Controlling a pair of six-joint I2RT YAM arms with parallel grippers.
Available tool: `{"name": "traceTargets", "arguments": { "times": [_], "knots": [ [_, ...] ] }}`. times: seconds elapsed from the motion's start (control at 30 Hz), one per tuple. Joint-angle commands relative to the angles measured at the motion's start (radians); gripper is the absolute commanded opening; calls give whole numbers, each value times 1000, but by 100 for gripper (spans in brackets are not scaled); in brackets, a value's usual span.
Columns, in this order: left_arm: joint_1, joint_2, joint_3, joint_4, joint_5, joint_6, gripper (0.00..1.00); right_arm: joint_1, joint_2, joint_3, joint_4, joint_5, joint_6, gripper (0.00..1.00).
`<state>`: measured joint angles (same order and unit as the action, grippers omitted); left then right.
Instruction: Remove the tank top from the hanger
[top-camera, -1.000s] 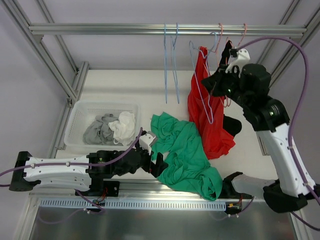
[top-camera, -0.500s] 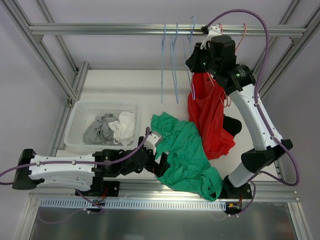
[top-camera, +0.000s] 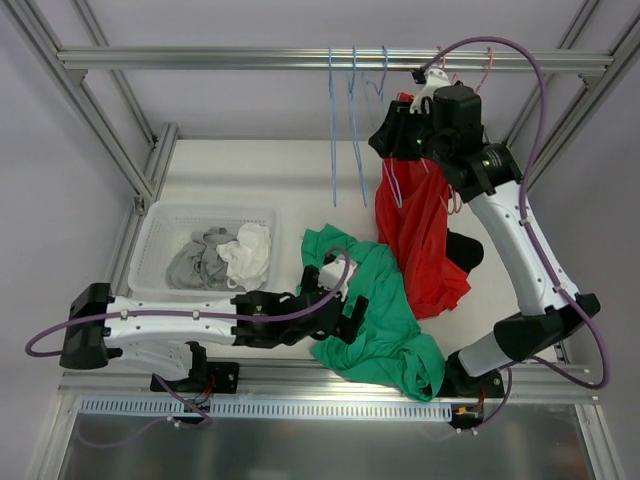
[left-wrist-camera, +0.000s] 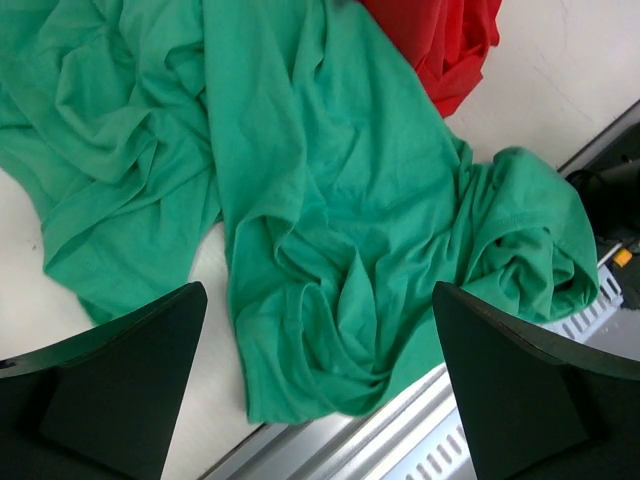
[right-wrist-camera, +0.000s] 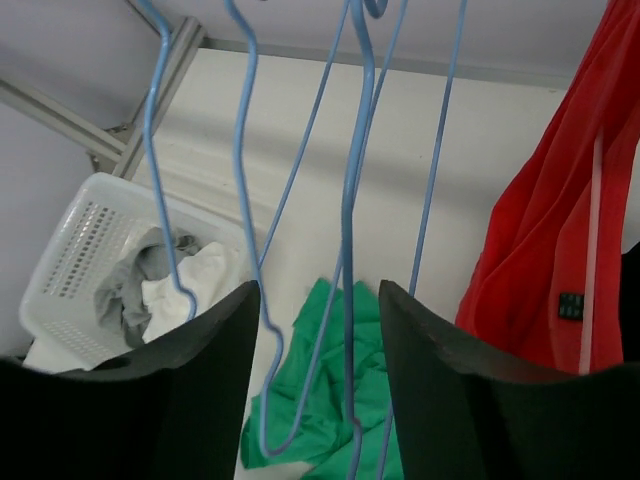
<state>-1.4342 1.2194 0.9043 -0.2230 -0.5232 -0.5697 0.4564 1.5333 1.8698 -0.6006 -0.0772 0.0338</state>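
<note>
Tank top (right-wrist-camera: 530, 250) partly off-frame right

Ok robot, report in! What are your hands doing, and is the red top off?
Left gripper open, over the green shirt. Right gripper open, up among the blue hangers. Red tank top hanging, not off yet.

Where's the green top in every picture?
Top external: the green top lies on the table, low in the middle.
Left wrist: it fills most of the picture.
Right wrist: bottom middle, behind the blue hangers.
Shared landmark: the red tank top, up and right of it in every view.
</note>
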Motion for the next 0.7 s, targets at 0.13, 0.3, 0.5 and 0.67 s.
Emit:
{"name": "traceTargets", "arguments": {
  "times": [0.13,0.3,0.5,0.67],
  "knots": [
    [40,274,208,16,12,-2,99,-42,-300,-86,-65,-105,-26,99],
    [100,445,280,14,57,-28,99,-53,-536,-194,-143,-76,-117,99],
    [123,646,329,14,63,-70,84,-53,-858,-374,-139,-134,-97,99],
    [127,651,282,8,42,-150,0,-55,-978,-409,-143,-144,-92,99]
  ]
}}
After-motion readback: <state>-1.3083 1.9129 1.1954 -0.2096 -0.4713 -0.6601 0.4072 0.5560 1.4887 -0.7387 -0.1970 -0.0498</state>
